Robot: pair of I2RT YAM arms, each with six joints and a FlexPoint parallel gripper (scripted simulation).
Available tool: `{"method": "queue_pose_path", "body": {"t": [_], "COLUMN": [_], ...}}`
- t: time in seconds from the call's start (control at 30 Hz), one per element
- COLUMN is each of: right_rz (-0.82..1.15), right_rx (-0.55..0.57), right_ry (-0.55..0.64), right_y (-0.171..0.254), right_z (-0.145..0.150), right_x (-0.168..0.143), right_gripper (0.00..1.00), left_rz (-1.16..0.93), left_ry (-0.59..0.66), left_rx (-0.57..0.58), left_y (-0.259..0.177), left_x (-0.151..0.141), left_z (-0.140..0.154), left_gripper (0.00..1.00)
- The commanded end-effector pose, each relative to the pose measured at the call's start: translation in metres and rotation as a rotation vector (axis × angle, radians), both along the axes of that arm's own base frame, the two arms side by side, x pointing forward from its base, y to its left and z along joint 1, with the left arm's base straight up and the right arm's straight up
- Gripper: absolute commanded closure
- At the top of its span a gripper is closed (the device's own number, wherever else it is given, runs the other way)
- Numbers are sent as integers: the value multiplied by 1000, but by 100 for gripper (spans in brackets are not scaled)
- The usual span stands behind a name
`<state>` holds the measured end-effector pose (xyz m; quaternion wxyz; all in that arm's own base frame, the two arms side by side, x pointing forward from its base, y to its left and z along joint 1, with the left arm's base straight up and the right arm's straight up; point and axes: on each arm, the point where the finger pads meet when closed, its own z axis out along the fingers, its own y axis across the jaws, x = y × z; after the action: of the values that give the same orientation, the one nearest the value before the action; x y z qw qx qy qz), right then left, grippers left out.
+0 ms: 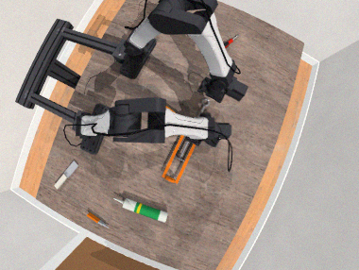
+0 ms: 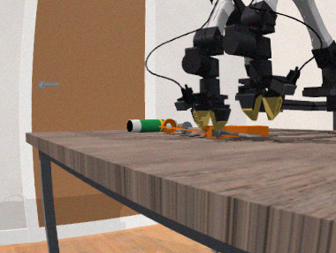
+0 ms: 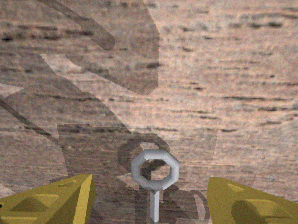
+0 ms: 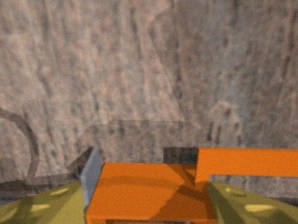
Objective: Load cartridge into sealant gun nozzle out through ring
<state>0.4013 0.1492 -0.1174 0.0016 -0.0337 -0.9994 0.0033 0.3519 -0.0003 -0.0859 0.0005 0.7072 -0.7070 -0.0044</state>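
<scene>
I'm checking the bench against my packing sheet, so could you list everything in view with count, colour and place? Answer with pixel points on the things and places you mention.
Sealant gun [image 1: 187, 162] [image 2: 249, 131] [image 4: 150, 192]: one, orange, on the table
Thumb plate [image 4: 91, 175]: one, grey, at the gun's handle
Rod's end ring [image 1: 205, 101] [image 3: 134, 170]: one, grey, behind the gun
Cartridge [image 1: 150, 211] [image 2: 151, 126]: one, green and white, beside the gun
Flat-bladed tool [image 1: 60, 181]: one, pale handle, near a table corner
Slim tool [image 1: 94, 218]: one, orange and grey, near the cartridge
Partly hidden tool [image 1: 230, 43]: one, red, beyond the left arm
Table [image 1: 264, 127] [image 2: 177, 155] [image 3: 225, 65] [image 4: 100, 75]: one, brown wood
Door [image 2: 88, 115]: one, brown, behind
Arms: two, white and black, above the table
Grippers: two, yellow fingers; left gripper [image 2: 263, 116] [image 3: 151, 200] open above the end ring, right gripper [image 2: 212, 126] [image 4: 147, 200] shut on the gun
</scene>
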Motion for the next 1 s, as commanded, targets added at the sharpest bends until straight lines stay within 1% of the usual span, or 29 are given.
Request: {"method": "queue_pose_path", "body": {"t": [0.0, 0.17, 0.23, 0.3, 0.37, 0.47, 0.5, 0.67, 0.73, 0.8, 0.87, 0.97], "right_rz": [2, 2, 2, 2, 2, 2, 2, 2, 2, 2, 2, 2], "right_rx": [4, 4, 4, 4, 4, 4, 4, 4, 4, 4, 4, 4], "right_ry": [-17, -17, -17, -17, -17, -17, -17, -17, -17, -17, -17, -17], "right_y": [7, 7, 7, 7, 7, 7, 7, 7, 7, 7, 7, 7], "right_z": [11, 11, 11, 11, 11, 11, 11, 11, 11, 11, 11, 11], "right_x": [0, 0, 0, 0, 0, 0, 0, 0, 0, 0, 0, 0], "right_gripper": [97, 97, 97, 97, 97, 97, 97, 97, 97, 97, 97, 97], "left_rz": [20, 22, 21, 21, 18, 21, 21, 27, 21, 13, 25, 31], "left_ry": [-21, -28, -18, -37, -25, -33, -21, -42, -13, -27, -2, -3], "left_rx": [5, 7, 8, 8, 8, 5, 10, 9, 7, -7, 5, 4], "left_y": [-4, -10, -12, -15, -17, -18, -19, -24, -25, -27, -20, -18], "left_x": [5, 8, 3, 11, 7, 9, 4, 13, 4, 7, -1, -1], "left_z": [-15, -26, -33, -34, -40, -40, -45, -55, -58, -51, -50, -44], "left_gripper": [38, 38, 38, 38, 38, 38, 38, 38, 38, 38, 38, 38]}}
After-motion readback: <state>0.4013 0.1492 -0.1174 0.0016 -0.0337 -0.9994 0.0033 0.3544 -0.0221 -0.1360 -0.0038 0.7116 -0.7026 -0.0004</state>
